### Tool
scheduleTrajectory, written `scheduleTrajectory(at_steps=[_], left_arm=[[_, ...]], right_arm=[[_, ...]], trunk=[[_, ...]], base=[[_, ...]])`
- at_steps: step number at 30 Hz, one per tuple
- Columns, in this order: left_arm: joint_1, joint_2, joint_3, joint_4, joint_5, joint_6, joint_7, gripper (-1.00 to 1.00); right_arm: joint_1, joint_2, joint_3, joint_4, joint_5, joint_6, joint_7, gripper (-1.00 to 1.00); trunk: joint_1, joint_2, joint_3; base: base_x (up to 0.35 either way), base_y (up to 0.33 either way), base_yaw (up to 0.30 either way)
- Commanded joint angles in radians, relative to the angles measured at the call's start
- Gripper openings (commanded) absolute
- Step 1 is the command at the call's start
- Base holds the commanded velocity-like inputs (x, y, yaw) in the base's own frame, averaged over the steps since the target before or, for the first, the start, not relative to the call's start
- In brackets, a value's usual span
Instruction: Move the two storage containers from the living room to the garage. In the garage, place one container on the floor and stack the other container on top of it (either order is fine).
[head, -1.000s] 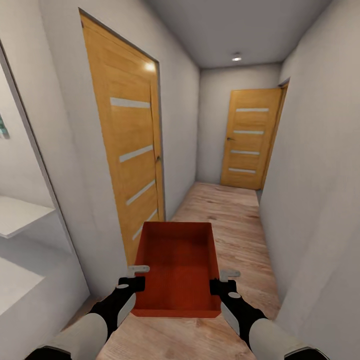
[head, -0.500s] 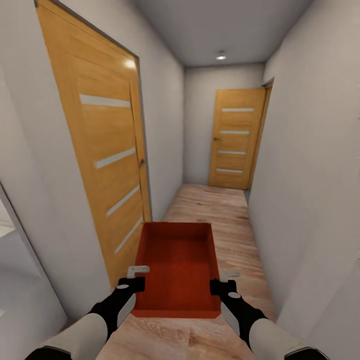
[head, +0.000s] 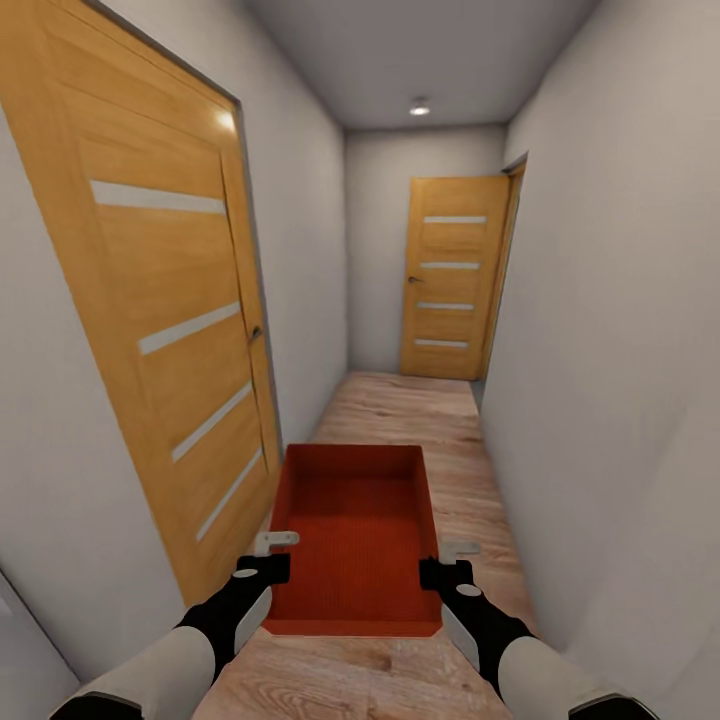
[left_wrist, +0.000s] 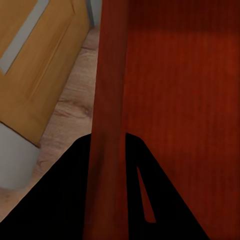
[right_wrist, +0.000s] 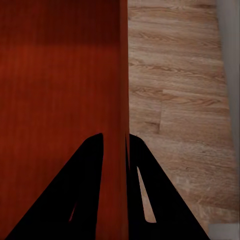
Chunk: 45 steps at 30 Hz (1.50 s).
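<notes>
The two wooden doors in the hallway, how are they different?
The side door stands close on the left wall, seen at a slant, so it looks big; the far door sits at the hallway's end, faces the camera and looks small. The side door's pale stripes look slanted; the far door's look level. A light glints on the side door's top corner, not on the far door. Both are orange wood with four pale stripes and a small dark handle.
</notes>
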Motion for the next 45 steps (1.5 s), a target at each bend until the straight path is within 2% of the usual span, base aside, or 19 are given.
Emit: scheduleTrajectory(at_steps=[1,13,28,45], left_arm=[[-0.001,-0.001,0.028,-0.025,-0.005,0.006,0.009,-1.0],[-0.001,-0.001,0.028,-0.025,-0.005,0.006,0.009,-1.0],[-0.001,-0.001,0.028,-0.025,-0.005,0.006,0.009,-1.0],[-0.001,-0.001,0.028,-0.025,-0.004,0.006,0.009,-1.0]], right_arm=[[0.0,0.001,0.009,0.002,-0.019,-0.004,0.004,-1.0],[0.0,0.001,0.009,0.001,-0.019,-0.007,0.004,-1.0],[0.0,0.002,0.01,0.001,-0.019,-0.004,0.004,-1.0],[0.0,0.003,0.01,0.001,-0.018,-0.003,0.004,-1.0]], trunk=[[0.001,-0.001,0.0],[0.001,-0.001,0.0],[0.001,-0.001,0.0],[0.001,-0.001,0.0]], base=[[0.323,0.0,-0.005],[0.323,0.0,-0.001],[0.323,0.089,-0.007],[0.323,0.095,-0.201]])
